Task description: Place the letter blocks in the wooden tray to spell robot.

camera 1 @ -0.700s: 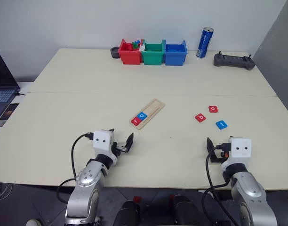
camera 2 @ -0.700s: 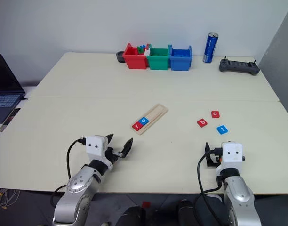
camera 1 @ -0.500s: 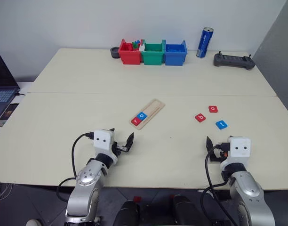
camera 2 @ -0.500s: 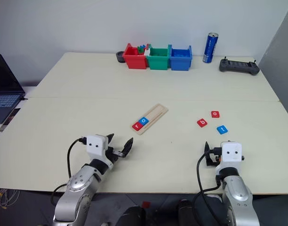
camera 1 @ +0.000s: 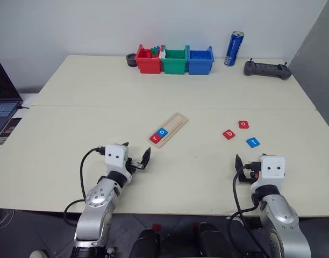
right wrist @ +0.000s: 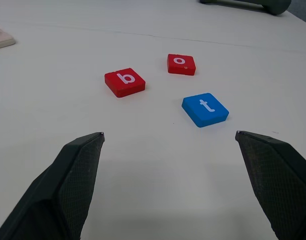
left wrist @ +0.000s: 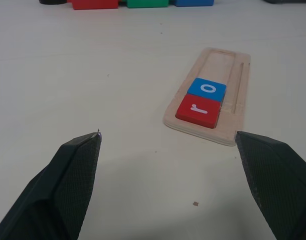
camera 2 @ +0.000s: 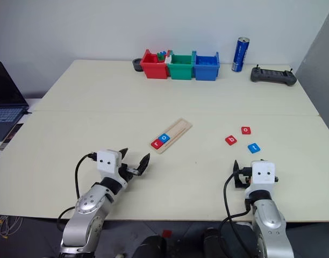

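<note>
The wooden tray (camera 1: pixel 172 126) lies slanted at the table's middle. At its near end sit two letter blocks: a red "r" (left wrist: pixel 198 111) and, next to it, a blue "o" (left wrist: pixel 207 89). Three more letter blocks lie loose to the right: a red "b" (right wrist: pixel 125 82), a red "o" (right wrist: pixel 181 64) and a blue "t" (right wrist: pixel 205 109). My left gripper (camera 1: pixel 136 152) is open and empty, short of the tray's near end. My right gripper (right wrist: pixel 169 134) is open and empty too, a little short of the loose blocks.
Red (camera 1: pixel 149 61), green (camera 1: pixel 174 61) and blue (camera 1: pixel 200 61) bins stand in a row at the back. A blue can (camera 1: pixel 234 48) and a black controller (camera 1: pixel 267 69) are at the back right. A laptop (camera 1: pixel 2 95) sits off the left edge.
My left gripper has edged slightly forward and to the left. The right arm has shifted slightly too, to the left and a touch forward, and all the blocks are where they were.
</note>
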